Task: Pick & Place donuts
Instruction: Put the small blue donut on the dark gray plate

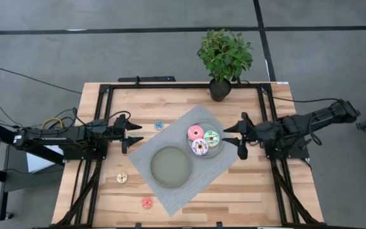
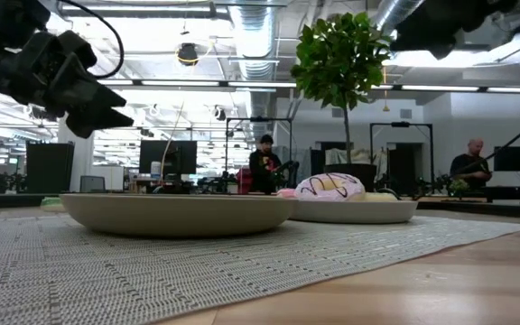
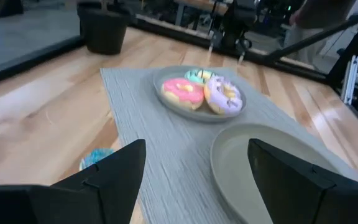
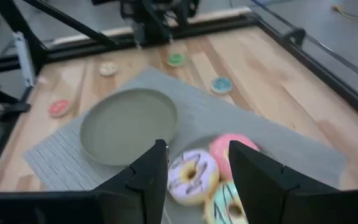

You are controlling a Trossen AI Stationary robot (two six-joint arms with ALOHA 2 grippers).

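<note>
The pink donut (image 1: 195, 132), the purple-white donut (image 1: 200, 147) and the yellow-green donut (image 1: 211, 137) lie together on 1 grey plate (image 1: 216, 151) on the mat (image 1: 170, 197). The other plate (image 1: 171, 166) beside it holds nothing. 4 tiny donuts (blue (image 1: 159, 125), green, cream, red (image 1: 147, 203)) lie on the bare desk (image 1: 259, 191). The left hand (image 1: 134, 138) hovers wide open at the mat's edge; the right hand (image 1: 234, 135), only part open, hovers beside the filled plate.

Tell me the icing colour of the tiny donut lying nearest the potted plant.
Blue. The tiny donut shows best in the high view, on bare wood beside the mat.
</note>
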